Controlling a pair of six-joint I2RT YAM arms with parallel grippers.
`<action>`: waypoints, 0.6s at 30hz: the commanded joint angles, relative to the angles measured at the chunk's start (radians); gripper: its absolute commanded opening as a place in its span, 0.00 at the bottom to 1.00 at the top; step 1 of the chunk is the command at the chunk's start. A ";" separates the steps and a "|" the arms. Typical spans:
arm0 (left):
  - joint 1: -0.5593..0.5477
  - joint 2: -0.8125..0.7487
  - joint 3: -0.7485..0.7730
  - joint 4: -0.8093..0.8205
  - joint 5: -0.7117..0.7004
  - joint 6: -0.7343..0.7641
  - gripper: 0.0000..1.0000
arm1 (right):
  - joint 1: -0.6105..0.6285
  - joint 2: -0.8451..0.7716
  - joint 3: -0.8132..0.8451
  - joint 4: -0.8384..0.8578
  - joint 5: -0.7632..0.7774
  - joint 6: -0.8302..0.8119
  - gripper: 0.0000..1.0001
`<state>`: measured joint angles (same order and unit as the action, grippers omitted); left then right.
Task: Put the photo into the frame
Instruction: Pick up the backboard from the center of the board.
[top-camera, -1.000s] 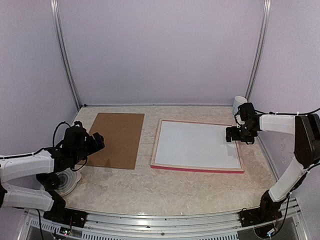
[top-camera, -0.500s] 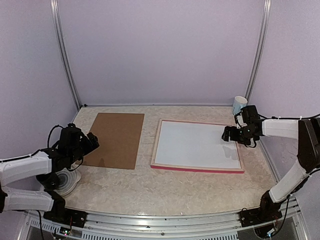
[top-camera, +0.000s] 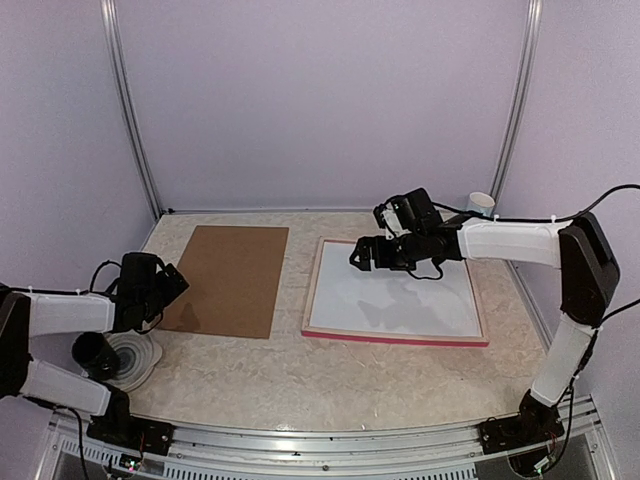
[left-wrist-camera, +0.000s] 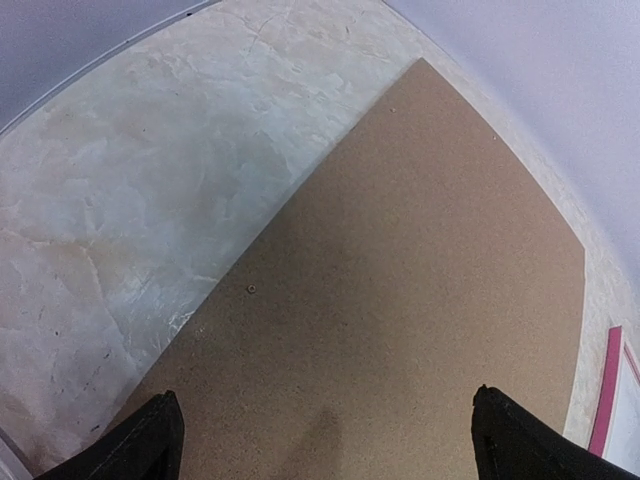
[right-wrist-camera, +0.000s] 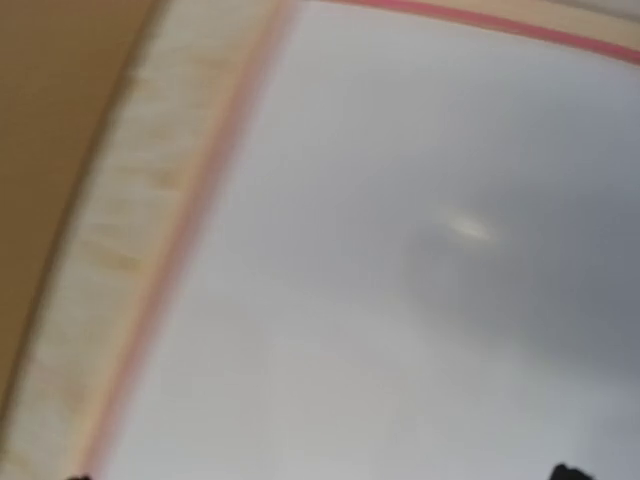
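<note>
A large thin frame (top-camera: 395, 338) lies flat on the right half of the worktop (top-camera: 330, 385), pale wood facing up and a pink-red edge towards the arms. A plain white sheet (top-camera: 400, 300) fills its opening. The photo's printed side appears in no view. Whether it lies face down in the frame, under the sheet or as the sheet itself, cannot be told.

To the left, well apart from the frame, a brown backing board (top-camera: 232, 278) lies flat.

The right gripper (top-camera: 362, 256) hangs over the far-left part of the white sheet with its jaws spread wide and nothing between them. Its wrist view is blurred and does not show whether it touches the sheet. The left gripper (top-camera: 170, 283) sits low at the board's near-left edge, jaws also spread and empty.

The step in hand seems to be moving the right gripper left across the frame, with the board waiting to close the back. The next move probably calls for a low, careful approach to a flat edge, since sheet and board offer little to pinch.

The worktop is pale and marbled, with a metal rail along its near edge. Plain lilac walls and two slim metal posts (top-camera: 130, 120) enclose it. A small white cup (top-camera: 481, 203) stands at the far right corner.
</note>
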<state>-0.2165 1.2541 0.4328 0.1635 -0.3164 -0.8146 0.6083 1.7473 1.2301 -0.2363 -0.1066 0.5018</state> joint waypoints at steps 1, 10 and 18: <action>0.043 0.028 0.006 0.111 0.063 0.034 0.99 | 0.103 0.126 0.152 -0.023 -0.016 0.079 0.99; 0.092 0.130 0.009 0.196 0.182 0.051 0.99 | 0.256 0.405 0.513 -0.118 -0.047 0.120 0.99; 0.109 0.196 0.037 0.164 0.114 0.048 0.99 | 0.298 0.537 0.645 -0.136 -0.065 0.163 0.99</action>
<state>-0.1177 1.4357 0.4335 0.3256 -0.1612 -0.7795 0.8940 2.2345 1.8256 -0.3401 -0.1581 0.6273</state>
